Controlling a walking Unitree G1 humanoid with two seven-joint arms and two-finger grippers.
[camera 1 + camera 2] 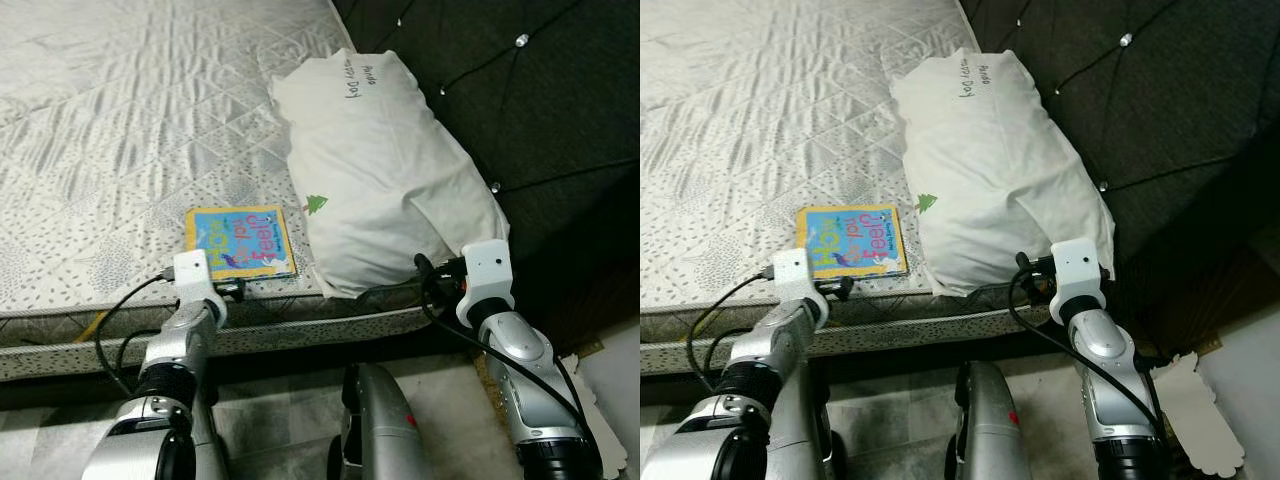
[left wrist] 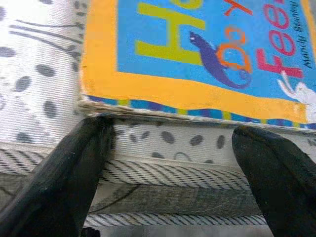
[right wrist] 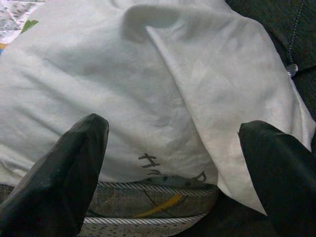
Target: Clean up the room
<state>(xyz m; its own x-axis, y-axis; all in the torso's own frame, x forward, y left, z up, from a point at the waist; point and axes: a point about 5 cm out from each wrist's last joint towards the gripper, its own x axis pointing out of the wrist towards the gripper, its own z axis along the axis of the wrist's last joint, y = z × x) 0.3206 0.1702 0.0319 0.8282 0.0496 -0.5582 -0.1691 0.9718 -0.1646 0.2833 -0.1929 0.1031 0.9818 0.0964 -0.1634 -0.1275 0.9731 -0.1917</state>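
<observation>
A blue and yellow picture book [image 1: 240,243] lies flat near the front edge of the bare mattress [image 1: 110,130]. Beside it on the right rests a white pillow [image 1: 385,170], set against the dark headboard. My left gripper [image 2: 173,148] is open just short of the book's [image 2: 197,54] near edge, at the mattress side. Its fingers [image 2: 74,173] stand wide apart and touch nothing. My right gripper [image 3: 173,148] is open too, held in front of the pillow's [image 3: 148,84] near end at the mattress corner.
The dark tufted headboard [image 1: 520,110] runs along the right of the bed. My own grey body [image 1: 375,420] stands over the floor between the arms. A pale scalloped object [image 1: 1205,420] sits on the floor at the lower right.
</observation>
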